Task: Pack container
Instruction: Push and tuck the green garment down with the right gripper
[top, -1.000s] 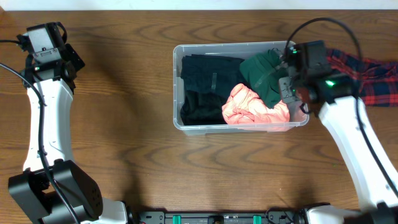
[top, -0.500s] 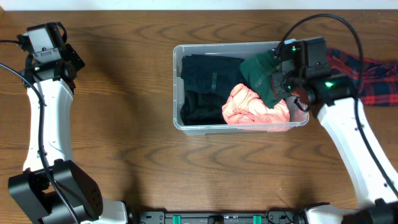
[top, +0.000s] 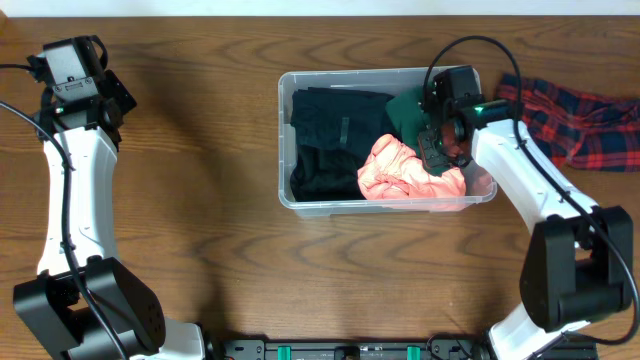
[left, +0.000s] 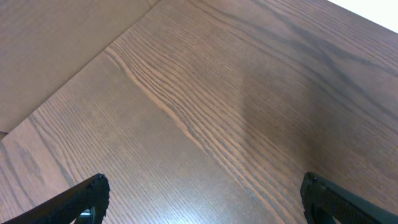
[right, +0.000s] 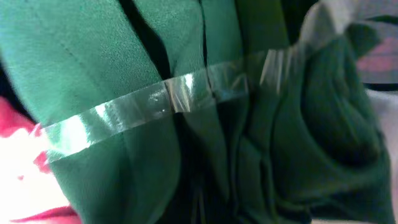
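Lying beneath the right claw (top: 437, 150) — the container (top: 340, 72), right end.

Inside the container (top: 350, 73), the right gripper's (top: 441, 138) fingertips are hidden — a green garment (right: 93, 74) fills its blurred wrist view

Left arm (top: 92, 190): white shell links, black joints, black wrist block. Thin black cable (top: 66, 205) along the shell. Right arm (top: 535, 195): same white-and-black build, small green light (top: 479, 105) near the wrist, black cable loop (top: 460, 40). Left gripper (left: 202, 200): fingertips (left: 92, 194) matte black.
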